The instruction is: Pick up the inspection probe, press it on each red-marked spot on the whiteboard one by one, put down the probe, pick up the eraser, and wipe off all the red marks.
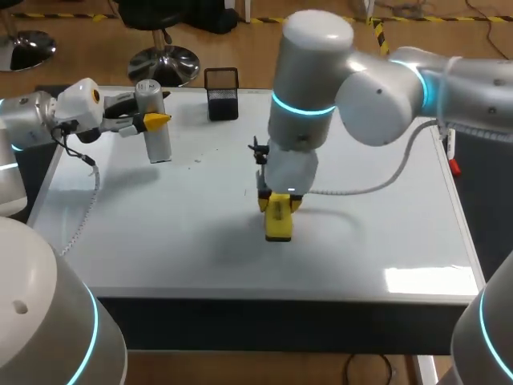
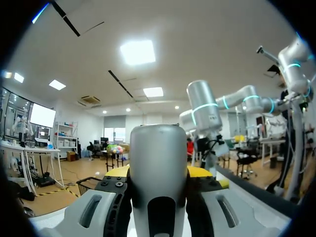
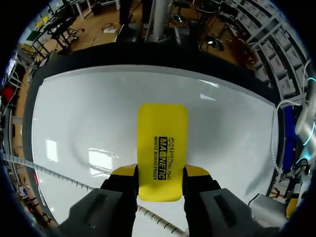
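The right gripper (image 3: 160, 174) is clamped on the yellow eraser (image 3: 162, 140), which is held above the middle of the whiteboard (image 3: 89, 118), its long axis pointing straight ahead of the fingers. The left gripper (image 1: 151, 121) grips the upright grey probe (image 1: 158, 136) near the far left corner. No red marks show.

Bright, even light falls on me from overhead. It leaves a white glare patch on the whiteboard (image 1: 385, 241) near its front edge at my right, and a soft, pale shadow around the eraser (image 1: 278, 223). My right wrist view shows more glare just beside the eraser.
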Robot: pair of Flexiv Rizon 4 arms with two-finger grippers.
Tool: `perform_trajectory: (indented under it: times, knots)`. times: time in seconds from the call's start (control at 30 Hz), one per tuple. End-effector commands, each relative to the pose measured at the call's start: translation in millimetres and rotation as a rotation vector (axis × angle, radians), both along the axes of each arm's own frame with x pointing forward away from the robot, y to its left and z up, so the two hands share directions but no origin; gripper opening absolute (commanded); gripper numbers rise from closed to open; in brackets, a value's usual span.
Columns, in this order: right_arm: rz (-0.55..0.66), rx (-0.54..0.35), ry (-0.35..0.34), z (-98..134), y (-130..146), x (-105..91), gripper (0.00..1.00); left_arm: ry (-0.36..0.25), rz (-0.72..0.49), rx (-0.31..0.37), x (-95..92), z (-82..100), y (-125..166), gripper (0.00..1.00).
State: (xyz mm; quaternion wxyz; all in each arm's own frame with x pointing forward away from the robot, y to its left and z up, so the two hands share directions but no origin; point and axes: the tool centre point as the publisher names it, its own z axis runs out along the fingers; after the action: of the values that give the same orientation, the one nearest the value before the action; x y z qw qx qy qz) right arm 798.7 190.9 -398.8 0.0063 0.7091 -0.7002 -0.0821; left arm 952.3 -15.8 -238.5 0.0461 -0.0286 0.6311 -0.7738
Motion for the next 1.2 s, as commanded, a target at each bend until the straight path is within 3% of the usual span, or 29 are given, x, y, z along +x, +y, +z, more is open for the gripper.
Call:
perform_trajectory:
  times: [0.03, 0.57, 1.2]
  knots:
    - [0.012, -0.046, -0.001, -12, 24, 7.3, 0.0, -0.001, 0.002, 0.0, -0.5, 1.0, 0, 0.0]
    - [0.003, -0.075, -0.023, -33, 28, 5.2, 0.0, -0.001, 0.002, 0.0, -0.5, 1.0, 0, 0.0]
    - [-0.136, -0.116, -0.008, -64, -15, 17.7, 0.0, -0.001, 0.002, 0.0, -0.5, 1.0, 0, 0.0]
